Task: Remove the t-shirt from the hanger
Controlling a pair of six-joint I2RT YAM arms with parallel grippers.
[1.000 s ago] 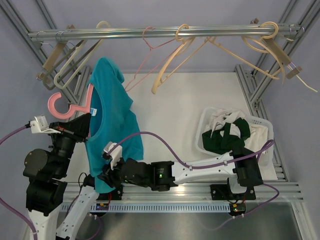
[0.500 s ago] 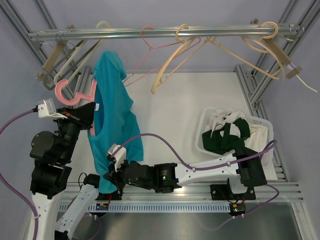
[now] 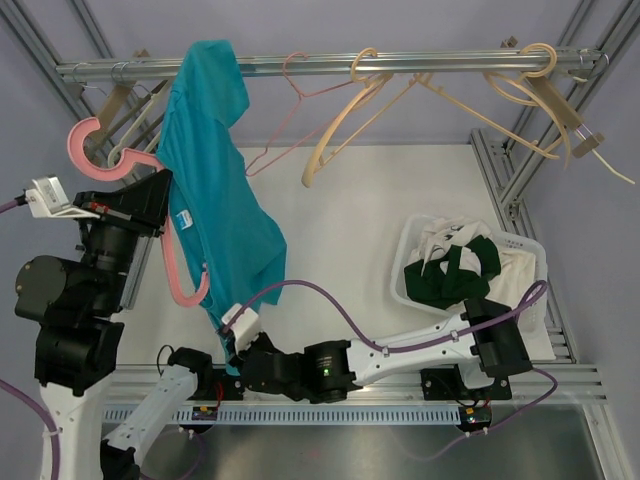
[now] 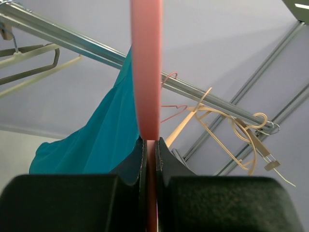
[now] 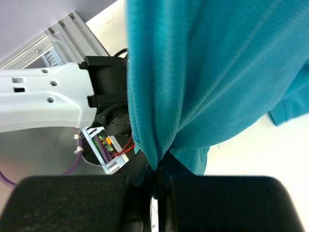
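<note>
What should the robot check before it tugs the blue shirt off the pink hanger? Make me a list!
1. Is the left gripper shut tight on the pink hanger? Ok.
2. Is the right gripper shut on the bottom edge of the t-shirt? Ok.
3. Is the t-shirt off the pink hanger? Not ok, its top hangs on one hanger arm.
4. Is the t-shirt's top clear of the rail? Cannot tell, they overlap from above.
5. Is the basket waiting on the right? Ok, though clothes lie in it.
</note>
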